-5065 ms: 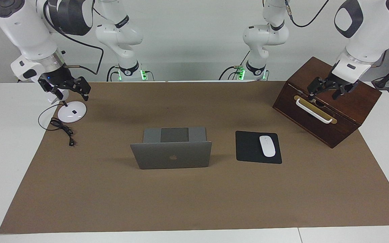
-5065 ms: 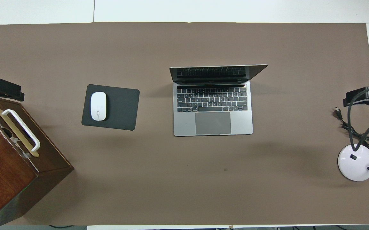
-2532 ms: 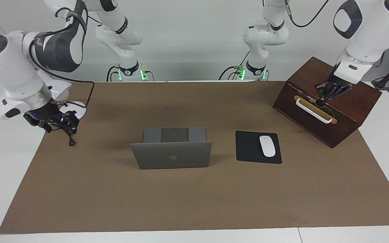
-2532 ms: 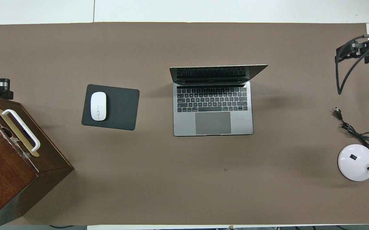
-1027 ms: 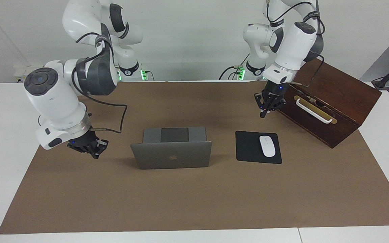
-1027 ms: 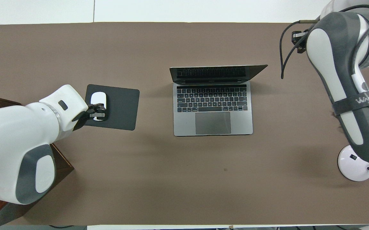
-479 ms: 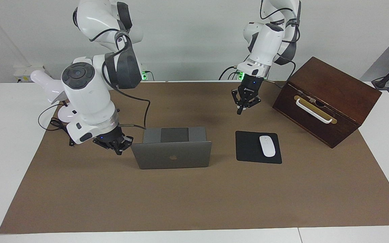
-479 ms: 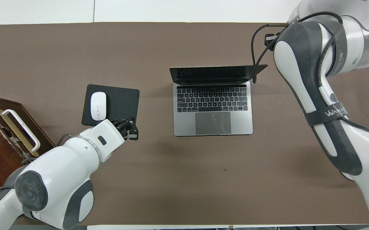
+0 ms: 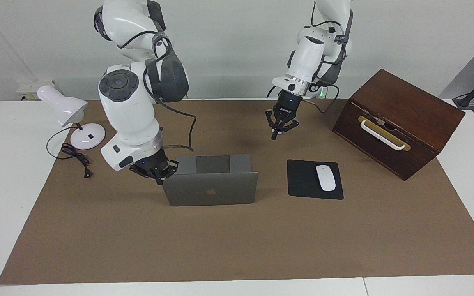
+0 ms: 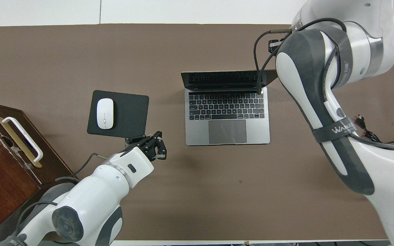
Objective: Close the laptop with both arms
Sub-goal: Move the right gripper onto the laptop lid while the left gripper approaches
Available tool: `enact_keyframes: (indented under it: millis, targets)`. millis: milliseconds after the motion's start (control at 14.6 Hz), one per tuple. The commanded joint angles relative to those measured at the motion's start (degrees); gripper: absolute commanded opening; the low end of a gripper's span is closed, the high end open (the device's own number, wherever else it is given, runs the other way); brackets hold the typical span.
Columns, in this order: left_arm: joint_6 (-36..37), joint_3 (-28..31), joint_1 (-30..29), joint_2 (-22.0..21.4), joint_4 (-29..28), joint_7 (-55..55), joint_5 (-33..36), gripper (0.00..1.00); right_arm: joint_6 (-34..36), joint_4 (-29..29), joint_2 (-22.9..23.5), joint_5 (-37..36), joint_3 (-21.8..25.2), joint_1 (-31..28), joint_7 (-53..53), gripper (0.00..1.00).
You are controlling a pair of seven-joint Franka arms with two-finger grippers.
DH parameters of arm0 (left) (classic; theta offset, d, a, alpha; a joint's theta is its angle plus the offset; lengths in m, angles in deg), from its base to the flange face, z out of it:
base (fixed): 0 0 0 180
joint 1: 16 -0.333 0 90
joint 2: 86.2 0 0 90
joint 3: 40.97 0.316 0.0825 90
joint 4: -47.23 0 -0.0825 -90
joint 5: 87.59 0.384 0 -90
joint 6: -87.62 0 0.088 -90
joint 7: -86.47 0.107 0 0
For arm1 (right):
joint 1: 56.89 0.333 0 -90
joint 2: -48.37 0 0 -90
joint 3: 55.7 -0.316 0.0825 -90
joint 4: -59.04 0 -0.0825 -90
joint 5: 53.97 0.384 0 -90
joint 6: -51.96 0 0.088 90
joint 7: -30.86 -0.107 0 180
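Laptop: the laptop (image 9: 210,187) stands open in the middle of the brown mat (image 9: 237,246), lid upright with its logo side turned away from the robots, keyboard toward them.
Right gripper: the right gripper (image 9: 157,176) sits right at the lid's upper corner on the right arm's end, fingertips together, holding nothing; whether it touches the lid I cannot tell.
Left gripper: the left gripper (image 9: 277,132) hangs over bare mat between the laptop and the wooden box (image 9: 397,123), fingertips together, empty, well apart from the lid.
Step in hand: I judge this the approach, both arms getting onto the lid.
Doing it well: bring the left gripper to the lid's other top corner first, then push both corners together and evenly, so the lid folds down toward the robots without twisting or sliding the base.
Watch out: one-sided pressure could skid the laptop toward the mouse pad (image 9: 314,179) and mouse (image 9: 325,177).
Surface: a flat mat over a white table (image 9: 3,197).
Room: a white lamp (image 9: 72,119) with its cord at the right arm's end; a plain pale wall.
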State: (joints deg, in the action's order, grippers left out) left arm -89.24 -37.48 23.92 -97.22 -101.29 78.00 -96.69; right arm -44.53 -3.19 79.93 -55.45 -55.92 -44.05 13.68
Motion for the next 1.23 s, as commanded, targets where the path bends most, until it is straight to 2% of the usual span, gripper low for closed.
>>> enact_keyframes:
  millis: [0,274,548,753,1163]
  targets:
    - [-6.3,0.8,3.2,3.4,-0.4,-0.6,-0.9,0.00,1.0,-0.1,-0.5,-0.3,-0.2,0.1,-1.4,0.00]
    - [-14.2,0.8,5.9,8.5,-0.4,-0.6,-0.9,0.00,0.3,-0.6,-0.7,-0.6,-0.2,1.6,-5.0,0.00]
    - [-18.2,0.8,7.2,11.1,-0.3,-0.4,-0.9,0.00,-2.2,-3.2,-2.1,-0.8,-0.2,3.8,-8.8,0.00]
    - [-23.0,0.8,7.3,15.3,0.1,0.0,-0.6,0.00,-3.4,-3.9,-2.5,-0.9,-0.2,5.6,-10.3,0.00]
    - [-23.7,0.8,7.7,20.4,3.4,0.0,-0.1,0.00,-6.3,-3.9,-2.3,-1.2,-0.2,6.6,-9.8,0.00]
